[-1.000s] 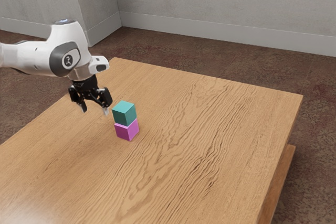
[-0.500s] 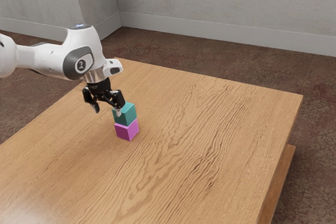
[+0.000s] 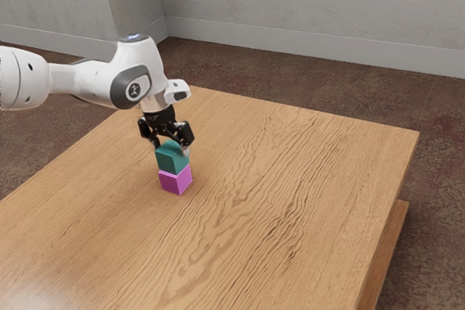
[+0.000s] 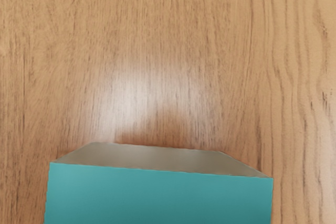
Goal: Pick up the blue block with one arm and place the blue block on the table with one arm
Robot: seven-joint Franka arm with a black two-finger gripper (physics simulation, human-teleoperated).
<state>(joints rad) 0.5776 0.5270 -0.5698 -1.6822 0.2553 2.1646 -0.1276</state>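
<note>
Surface (image 3: 283, 201) is extending around the pink block (image 3: 176, 180), the reference point for this step. Its outer edges are lying well apart from the pink block. Bare wood is stretching from the pink block toward the exterior view's right, and that side is probably offering the roomiest set-down area.

Arm (image 3: 83, 81) is reaching in from the exterior view's left, above the pink block.

End effector (image 3: 171, 150) is hanging over the pink block, its fingers standing wide at either side of the blue block (image 3: 172, 161); it is gripping nothing. The blue block, showing as teal, is resting on top of the pink block.

The blue block is probably going to be handling as a light, stiff cube, neither fragile nor especially slippery. Two opposite upright faces are appearing best for the grasp, near mid-height; fingertips dipping lower are risking a knock against the pink block. The lower edges are sitting right over the pink block's top edges, so the lift is likely calling for straight upward travel clear of the pink block before any sideways movement.
</note>
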